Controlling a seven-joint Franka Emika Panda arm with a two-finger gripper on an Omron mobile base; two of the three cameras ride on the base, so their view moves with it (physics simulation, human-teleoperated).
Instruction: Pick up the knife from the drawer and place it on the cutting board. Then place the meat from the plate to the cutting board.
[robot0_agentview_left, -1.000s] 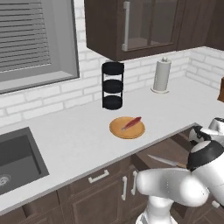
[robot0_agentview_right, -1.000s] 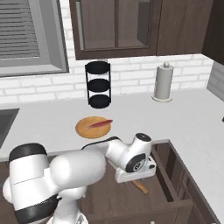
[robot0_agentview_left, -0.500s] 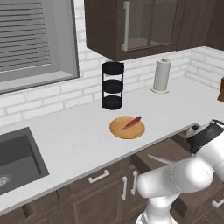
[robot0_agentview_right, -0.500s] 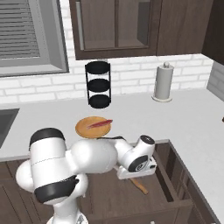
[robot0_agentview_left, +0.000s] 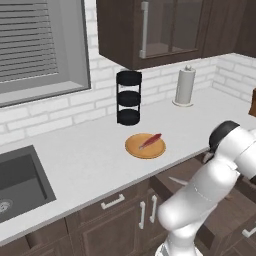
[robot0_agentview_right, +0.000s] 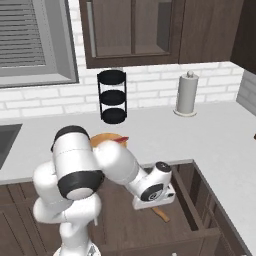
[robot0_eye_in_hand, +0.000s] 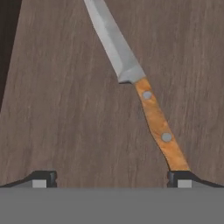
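Observation:
The drawer (robot0_agentview_right: 125, 227) under the counter stands pulled out. On its dark wood floor lies the knife (robot0_eye_in_hand: 144, 96), silver blade pointing away and orange-brown handle toward my hand. My gripper (robot0_eye_in_hand: 111, 179) hovers open just above the handle end, whose tip lies close to the right fingertip (robot0_eye_in_hand: 178, 176). From the right base view the gripper (robot0_agentview_right: 154, 204) is down inside the drawer with the knife handle (robot0_agentview_right: 161, 214) poking out below it. The blade (robot0_agentview_left: 177, 181) also shows past my arm. The meat (robot0_agentview_left: 150, 141) rests on the orange plate (robot0_agentview_left: 145, 147) on the counter. The cutting board is out of view.
A black three-tier rack (robot0_agentview_left: 129, 97) and a paper towel roll (robot0_agentview_left: 184, 86) stand against the brick wall. The sink (robot0_agentview_left: 17, 182) is at the left. Drawer walls (robot0_agentview_right: 200, 200) hem in the hand, and wall cabinets (robot0_agentview_right: 135, 30) hang overhead.
My arm's elbow has swung up and round while the hand stayed over the knife, sinking a little into the drawer. The jaws stay open; knife, plate and meat have not moved.

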